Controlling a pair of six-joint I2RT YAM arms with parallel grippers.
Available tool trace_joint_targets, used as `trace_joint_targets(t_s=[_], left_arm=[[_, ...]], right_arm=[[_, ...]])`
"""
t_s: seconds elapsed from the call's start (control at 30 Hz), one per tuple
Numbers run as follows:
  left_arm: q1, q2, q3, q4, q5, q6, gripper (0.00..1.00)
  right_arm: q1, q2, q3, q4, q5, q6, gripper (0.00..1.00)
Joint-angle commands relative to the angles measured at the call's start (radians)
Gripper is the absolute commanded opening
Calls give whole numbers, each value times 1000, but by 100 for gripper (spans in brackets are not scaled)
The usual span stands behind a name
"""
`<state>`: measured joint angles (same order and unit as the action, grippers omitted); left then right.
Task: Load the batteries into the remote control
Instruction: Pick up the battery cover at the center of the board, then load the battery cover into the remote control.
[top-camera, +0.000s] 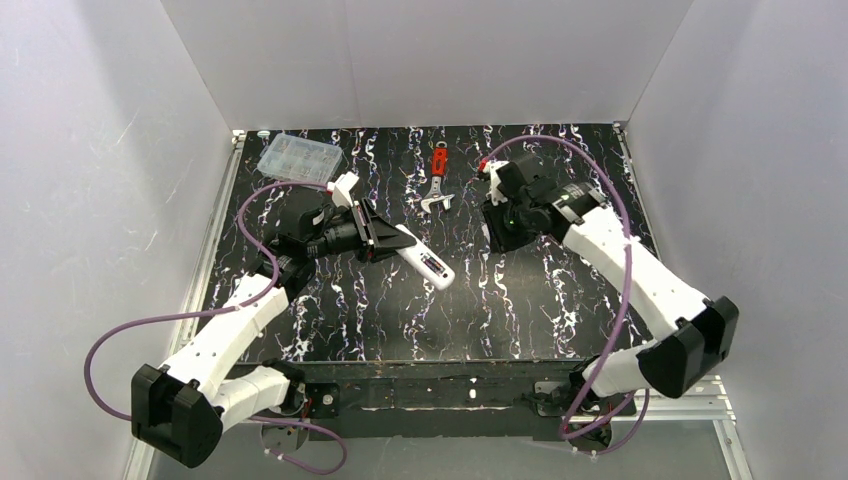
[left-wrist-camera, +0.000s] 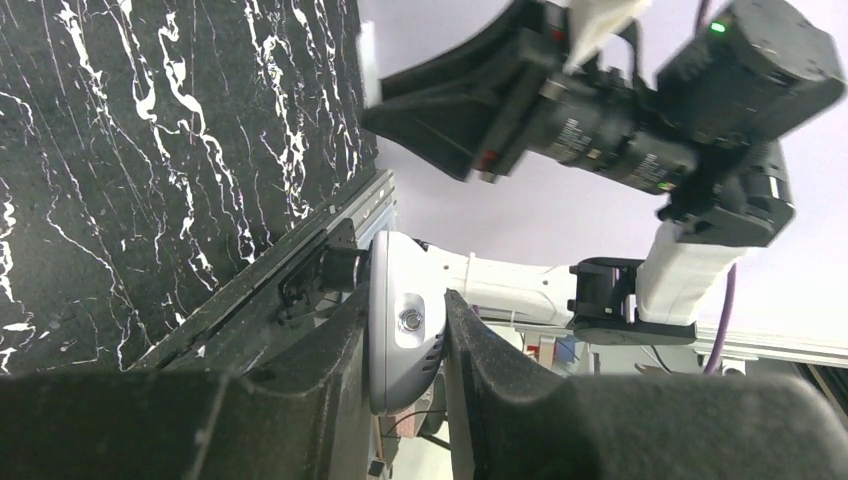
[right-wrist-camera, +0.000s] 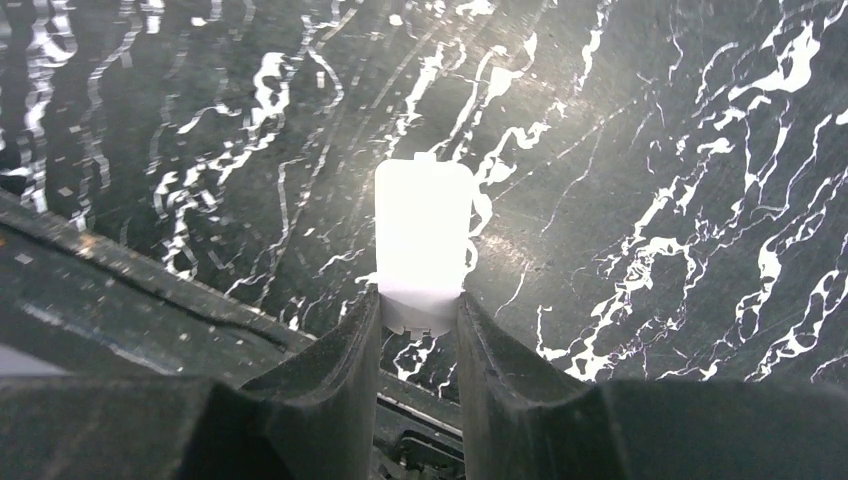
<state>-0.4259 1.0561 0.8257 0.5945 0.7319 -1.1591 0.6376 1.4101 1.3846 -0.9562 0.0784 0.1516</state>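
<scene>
Left jaws grip remote control (top-camera: 428, 265); right jaws grip white piece (right-wrist-camera: 422, 235); clear box (top-camera: 299, 155) contents indistinct.

In the top view the left gripper (top-camera: 400, 238) is seen clamped narrow left of centre, while the right gripper (right-wrist-camera: 418, 305) is held part-closed, angled downward.

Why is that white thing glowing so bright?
Right wrist view: the white piece in the right gripper is overexposed, its detail washed out. Left wrist view: the close fingers look blurry. Top view: even light, the remote control shows clearly.
</scene>
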Motion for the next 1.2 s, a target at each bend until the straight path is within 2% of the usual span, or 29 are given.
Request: trace_joint_targets(t_s=[0.0, 0.27, 0.43, 0.7, 0.83, 1.17], left_arm=[[-2, -18, 20, 49, 38, 43, 0], [-4, 17, -22, 176, 75, 59, 0], [-7, 7, -24, 126, 27, 106, 0], [-16, -12, -6, 13, -36, 169, 0], [-23, -35, 5, -55, -65, 220, 0], [-27, -47, 8, -82, -78, 230, 0]], right_arm=[[5, -77, 121, -114, -128, -85, 35], [19, -77, 323, -214, -190, -116, 35], [60, -29, 439, -276, -203, -124, 34], [221, 65, 527, -330, -142, -149, 34], [253, 111, 584, -347, -160, -149, 34], [307, 160, 551, -323, -255, -176, 34]])
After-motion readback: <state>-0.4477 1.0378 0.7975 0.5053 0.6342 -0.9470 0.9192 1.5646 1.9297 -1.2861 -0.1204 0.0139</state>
